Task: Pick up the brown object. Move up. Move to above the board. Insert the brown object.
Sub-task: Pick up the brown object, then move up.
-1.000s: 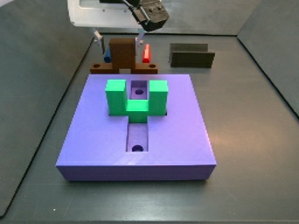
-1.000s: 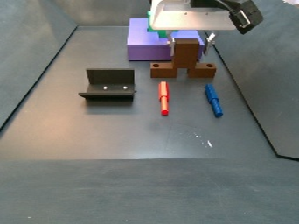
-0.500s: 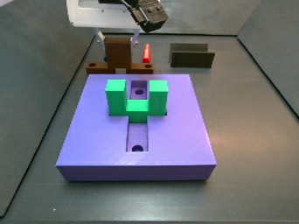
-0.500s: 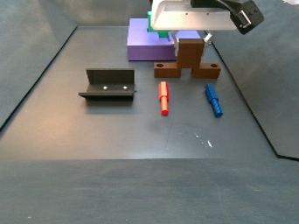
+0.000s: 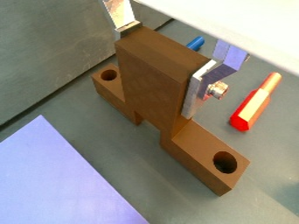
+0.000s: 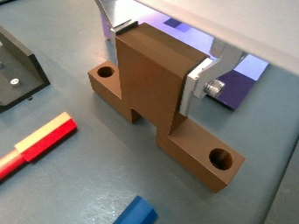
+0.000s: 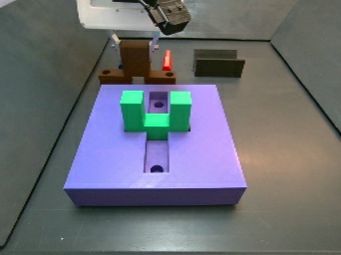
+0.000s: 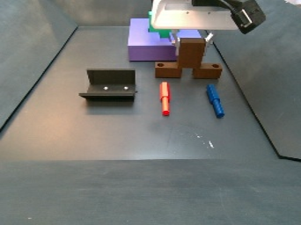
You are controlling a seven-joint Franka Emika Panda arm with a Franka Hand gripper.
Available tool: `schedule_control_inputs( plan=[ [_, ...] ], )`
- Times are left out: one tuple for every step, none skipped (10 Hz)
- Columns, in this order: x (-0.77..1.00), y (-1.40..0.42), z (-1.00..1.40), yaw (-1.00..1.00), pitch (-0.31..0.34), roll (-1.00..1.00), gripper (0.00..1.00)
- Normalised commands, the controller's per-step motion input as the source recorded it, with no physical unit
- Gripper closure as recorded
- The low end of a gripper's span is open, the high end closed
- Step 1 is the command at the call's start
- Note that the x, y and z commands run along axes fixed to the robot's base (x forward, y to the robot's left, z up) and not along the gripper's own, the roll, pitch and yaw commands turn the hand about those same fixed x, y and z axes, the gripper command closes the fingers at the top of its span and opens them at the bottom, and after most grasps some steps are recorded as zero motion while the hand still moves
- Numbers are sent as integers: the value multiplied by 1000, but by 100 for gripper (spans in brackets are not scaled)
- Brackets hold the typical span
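The gripper (image 5: 163, 54) is seen clamped on the upright block of the brown object (image 5: 158, 92), a silver finger (image 5: 208, 80) pressed against each side. The brown object is placed on the grey floor just behind the board (image 7: 160, 149), with a red marker (image 8: 165, 97) and blue marker (image 8: 216, 99) lying near it.

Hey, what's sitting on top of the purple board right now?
A green U-shaped block sits on the board, straddling its groove. The groove beneath it is only partly hidden. The pincer is off the board, clamped on the brown piece.
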Motion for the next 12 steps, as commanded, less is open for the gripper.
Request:
schedule_control_inputs(
  plan=[
    [0,0,0,0,0,0,100],
    [0,0,0,0,0,0,100],
    [0,0,0,0,0,0,100],
    [0,0,0,0,0,0,100],
    [0,0,0,0,0,0,100],
    [0,0,0,0,0,0,100],
    [0,0,0,0,0,0,100],
    [0,0,0,0,0,0,100],
    [0,0,0,0,0,0,100],
    [0,0,833,0,0,0,100],
    [9,-45,831,-30,-6,-3,100],
    [-43,-63,652,-35,30,-24,100]
  ],
)
